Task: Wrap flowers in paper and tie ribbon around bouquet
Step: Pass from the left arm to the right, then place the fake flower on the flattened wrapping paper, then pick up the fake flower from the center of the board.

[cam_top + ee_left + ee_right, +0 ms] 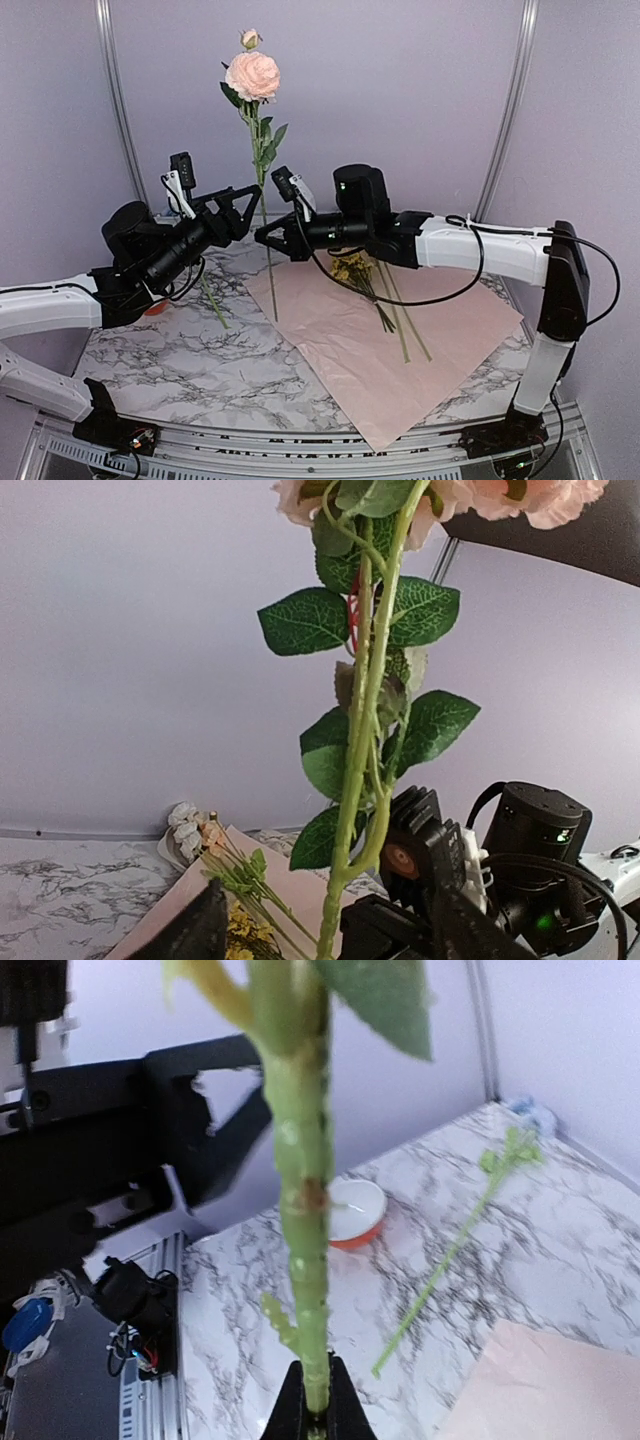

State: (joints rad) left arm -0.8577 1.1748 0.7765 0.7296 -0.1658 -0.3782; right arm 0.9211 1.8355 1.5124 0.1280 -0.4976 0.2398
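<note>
Pale lilac walls close in a marble-patterned tabletop [180, 360]. Over its far left part the left gripper [250, 205] stands released, jaws apart on either side of an upright stem. That stem belongs to the tall peach rose [252, 76], whose bloom rides high above both arms. Just right of it, the right gripper [263, 236] is clenched on the stem low down, as its own wrist view confirms.

Right again, the flowers [365, 285] lie as a small bunch on the paper [420, 350], a pink sheet spread flat from the table's middle to its near right edge.

The step in hand looks like gathering: the rose is passing to the right arm. Next it probably has to be tipped down and laid beside the bunch, stems aligned, before any rolling.

Near the left edge sit an orange-and-white bowl [350, 1215] and a loose green sprig [213, 300]. The open left jaws flank the stem and could snag its leaves. No ribbon shows.
</note>
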